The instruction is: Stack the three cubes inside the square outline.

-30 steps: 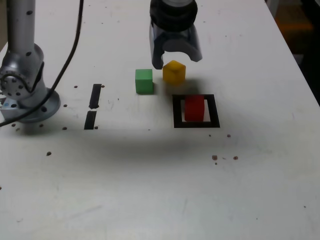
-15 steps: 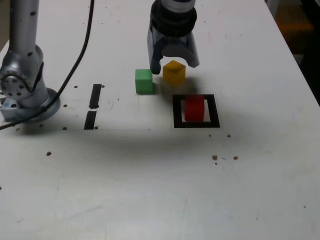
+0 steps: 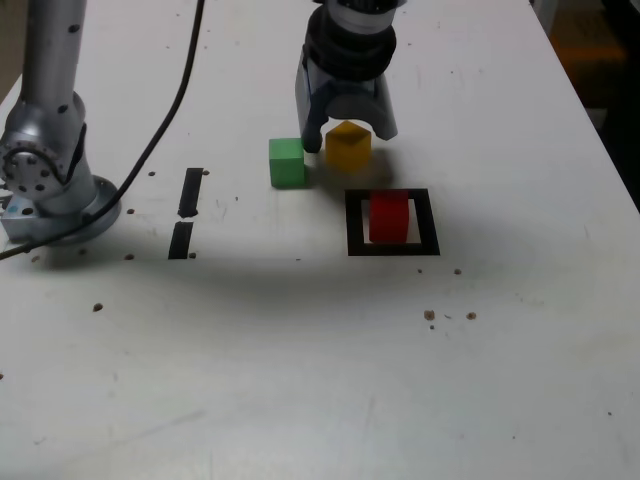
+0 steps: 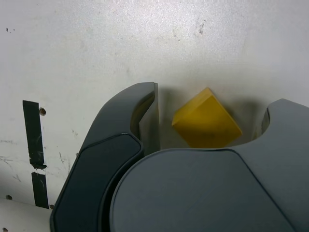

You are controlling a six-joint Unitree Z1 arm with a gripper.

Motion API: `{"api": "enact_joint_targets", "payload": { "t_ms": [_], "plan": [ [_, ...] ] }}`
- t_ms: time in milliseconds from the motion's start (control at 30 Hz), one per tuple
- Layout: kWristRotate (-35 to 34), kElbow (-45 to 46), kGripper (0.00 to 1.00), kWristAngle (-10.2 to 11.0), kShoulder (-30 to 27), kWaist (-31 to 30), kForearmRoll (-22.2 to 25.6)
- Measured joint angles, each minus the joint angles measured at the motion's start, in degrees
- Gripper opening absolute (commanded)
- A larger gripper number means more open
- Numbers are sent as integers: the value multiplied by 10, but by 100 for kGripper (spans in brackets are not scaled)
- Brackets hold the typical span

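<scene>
— Where do we find the gripper (image 3: pixel 347 126)?

— Over the yellow cube (image 3: pixel 348 146), jaws spread to either side of it. In the wrist view the gripper (image 4: pixel 208 110) straddles the cube (image 4: pixel 206 120), and we see a gap between the cube and each finger (image 4: pixel 145 113).

— And the others?

— The green cube (image 3: pixel 287 162) sits just beside the yellow one, on the exterior view's left. The red cube (image 3: pixel 389 217) stands inside the square outline (image 3: pixel 392 248), nearer us on the white table (image 3: pixel 320 380).
</scene>
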Motion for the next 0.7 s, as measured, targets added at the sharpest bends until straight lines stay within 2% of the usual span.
{"api": "enact_joint_targets", "payload": {
  "t_ms": [300,400,500,700],
  "plan": [
    [0,-1,81,0,14,8,-10],
    [5,-1,78,-5,18,10,-13],
    [14,-1,73,-10,20,15,-17],
    [17,-1,52,-14,21,16,-22]
  ]
}}
